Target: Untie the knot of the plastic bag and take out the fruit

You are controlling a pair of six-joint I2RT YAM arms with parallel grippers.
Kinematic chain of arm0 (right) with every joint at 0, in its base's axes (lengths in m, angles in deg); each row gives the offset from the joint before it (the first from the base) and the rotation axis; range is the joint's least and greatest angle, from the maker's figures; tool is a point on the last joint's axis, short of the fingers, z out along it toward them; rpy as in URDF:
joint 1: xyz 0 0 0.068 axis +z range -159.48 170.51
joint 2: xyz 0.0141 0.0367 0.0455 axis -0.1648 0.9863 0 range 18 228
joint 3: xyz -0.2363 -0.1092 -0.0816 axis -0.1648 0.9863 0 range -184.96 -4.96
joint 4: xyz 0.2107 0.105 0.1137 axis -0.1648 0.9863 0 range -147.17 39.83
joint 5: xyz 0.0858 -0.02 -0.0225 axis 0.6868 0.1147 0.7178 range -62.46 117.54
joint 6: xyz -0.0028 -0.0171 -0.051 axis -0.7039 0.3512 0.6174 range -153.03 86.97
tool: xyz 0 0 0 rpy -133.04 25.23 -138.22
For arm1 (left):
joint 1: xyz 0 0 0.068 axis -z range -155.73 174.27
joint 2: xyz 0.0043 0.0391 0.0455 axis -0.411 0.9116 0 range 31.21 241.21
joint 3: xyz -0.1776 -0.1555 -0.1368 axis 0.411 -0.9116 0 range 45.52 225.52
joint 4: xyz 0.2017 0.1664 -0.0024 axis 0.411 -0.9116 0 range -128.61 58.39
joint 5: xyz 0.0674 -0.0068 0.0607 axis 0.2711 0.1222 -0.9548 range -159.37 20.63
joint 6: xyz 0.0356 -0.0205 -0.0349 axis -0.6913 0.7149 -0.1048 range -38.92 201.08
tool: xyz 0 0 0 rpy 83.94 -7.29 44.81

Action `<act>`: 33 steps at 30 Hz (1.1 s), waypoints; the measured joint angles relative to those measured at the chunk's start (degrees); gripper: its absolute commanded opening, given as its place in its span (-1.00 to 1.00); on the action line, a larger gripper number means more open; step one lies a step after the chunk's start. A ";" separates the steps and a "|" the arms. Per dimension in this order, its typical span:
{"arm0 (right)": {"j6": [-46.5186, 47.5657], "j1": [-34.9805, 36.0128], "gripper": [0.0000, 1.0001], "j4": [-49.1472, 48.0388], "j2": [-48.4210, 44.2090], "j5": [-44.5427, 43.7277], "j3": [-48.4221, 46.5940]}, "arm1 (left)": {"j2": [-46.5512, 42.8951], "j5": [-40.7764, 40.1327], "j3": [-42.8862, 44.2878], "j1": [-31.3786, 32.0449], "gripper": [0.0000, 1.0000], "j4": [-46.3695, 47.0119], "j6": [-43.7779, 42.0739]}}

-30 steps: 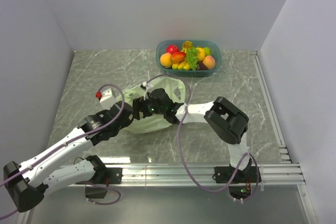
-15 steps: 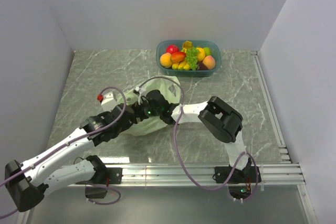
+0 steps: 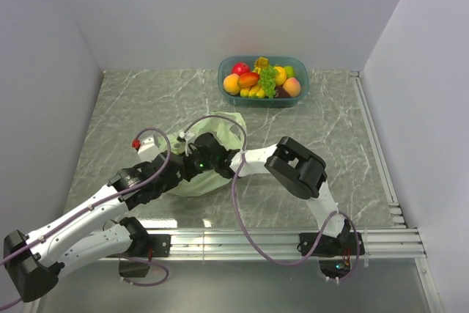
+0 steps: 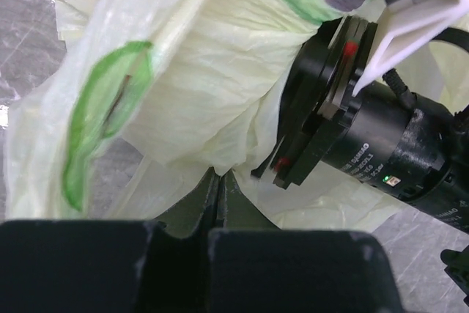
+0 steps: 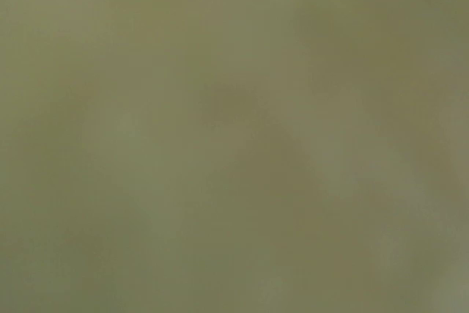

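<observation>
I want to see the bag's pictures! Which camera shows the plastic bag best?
Left wrist: the plastic bag fills it, crinkles and green prints sharp. Top view: small, partly hidden. Right wrist: only a yellowish blur.

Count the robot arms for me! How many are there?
2. The left arm stretches from the near left corner to the plastic bag. The right arm bends in from the near right, its end tucked against the same bag. None look hidden.

A grey marbled tabletop (image 3: 330,137) carries a crumpled pale green plastic bag (image 3: 223,124) and, near its far edge, a teal bowl (image 3: 264,102).
</observation>
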 measured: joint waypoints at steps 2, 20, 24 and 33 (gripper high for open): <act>-0.57 0.04 -0.73 0.02 0.00 -0.94 -0.02 | -0.48 0.11 -0.31 0.00 -0.99 0.04 0.09; -0.46 -1.64 -0.08 0.94 -16.31 -10.86 12.24 | -3.82 -3.23 0.55 0.00 -0.99 -3.98 -0.24; -2.84 -2.73 0.21 1.09 -19.30 -16.11 16.11 | 1.22 -6.95 10.88 0.00 -0.99 -4.74 -7.19; -6.84 -5.66 0.52 2.64 -20.44 -21.20 20.81 | 11.69 -7.37 22.03 5.97 -0.99 1.03 -13.68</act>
